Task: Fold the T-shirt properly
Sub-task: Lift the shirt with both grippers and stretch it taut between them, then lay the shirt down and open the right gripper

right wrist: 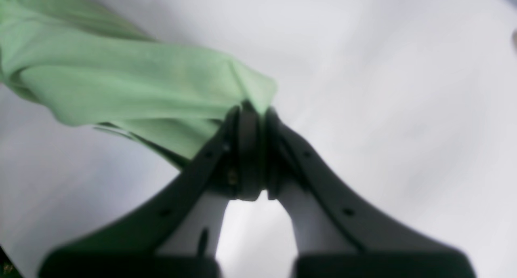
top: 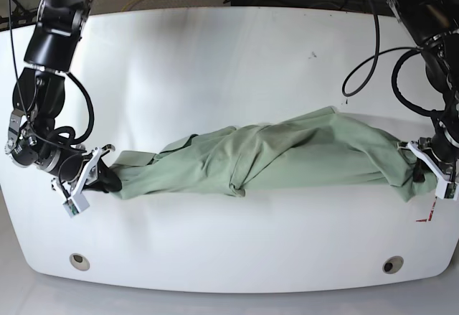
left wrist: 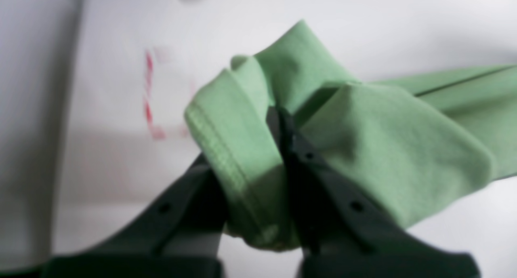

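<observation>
The T-shirt [top: 272,153] is pale green and stretched in a long bunched band across the white table [top: 215,57], from left to right in the base view. My left gripper [left wrist: 278,120] is shut on a hemmed end of the T-shirt [left wrist: 363,140]; in the base view this gripper [top: 424,168] is at the right end of the band. My right gripper [right wrist: 254,110] is shut on the other end of the T-shirt [right wrist: 133,88]; in the base view it [top: 107,179] sits at the left end. The collar and placket are hidden in the folds.
Red tape marks [left wrist: 148,98] lie on the table near my left gripper, also seen as a red corner mark [top: 428,217]. Two round holes [top: 79,261] [top: 391,265] sit near the table's front edge. Cables [top: 373,57] hang at the back right.
</observation>
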Controlling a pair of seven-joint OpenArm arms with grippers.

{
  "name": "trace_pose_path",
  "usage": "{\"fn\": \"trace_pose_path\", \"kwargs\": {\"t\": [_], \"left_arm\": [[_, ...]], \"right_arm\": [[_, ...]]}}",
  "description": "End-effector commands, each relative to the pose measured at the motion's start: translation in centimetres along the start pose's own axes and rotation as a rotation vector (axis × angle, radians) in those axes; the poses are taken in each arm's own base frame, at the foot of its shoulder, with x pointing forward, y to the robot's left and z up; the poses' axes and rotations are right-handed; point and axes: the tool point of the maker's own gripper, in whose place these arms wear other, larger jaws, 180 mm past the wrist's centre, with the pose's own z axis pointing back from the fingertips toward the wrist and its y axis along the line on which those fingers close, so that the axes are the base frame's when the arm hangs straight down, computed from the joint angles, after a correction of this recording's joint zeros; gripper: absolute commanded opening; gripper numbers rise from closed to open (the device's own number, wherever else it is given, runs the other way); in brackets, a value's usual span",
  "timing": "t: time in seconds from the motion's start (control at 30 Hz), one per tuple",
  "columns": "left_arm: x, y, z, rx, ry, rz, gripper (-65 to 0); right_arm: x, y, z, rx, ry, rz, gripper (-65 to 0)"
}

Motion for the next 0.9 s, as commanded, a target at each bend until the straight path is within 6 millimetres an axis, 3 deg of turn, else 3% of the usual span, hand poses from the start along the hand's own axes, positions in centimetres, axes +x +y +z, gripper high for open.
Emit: {"fn": "trace_pose_path", "kwargs": {"t": [0.0,0.3,0.63,0.7,0.87], "left_arm": [[-0.5,1.0,0.6,0.042,0.001,-0.012,-65.0],[-8.5,-1.4,1.4,-0.003,0.17,0.006,-65.0],[-12.9,-2.0,2.3,-0.015,0.28,0.005,-65.0],[-13.0,-2.1,2.3,-0.018,0.283,0.003,-65.0],[-13.1,-2.3,2.3,-0.024,0.285,0.004,-65.0]], "right_arm": [[0.4,-0.3,1.2,-0.038,-0.029,0.012,-65.0],[-6.7,3.1,1.6,-0.013,0.038,-0.082,-65.0],[-11.6,5.2,2.0,0.003,0.096,-0.175,-62.0],[-12.4,5.7,1.9,0.012,0.109,-0.189,-58.8],[-14.0,7.2,2.2,0.049,0.121,-0.23,-34.4]]}}
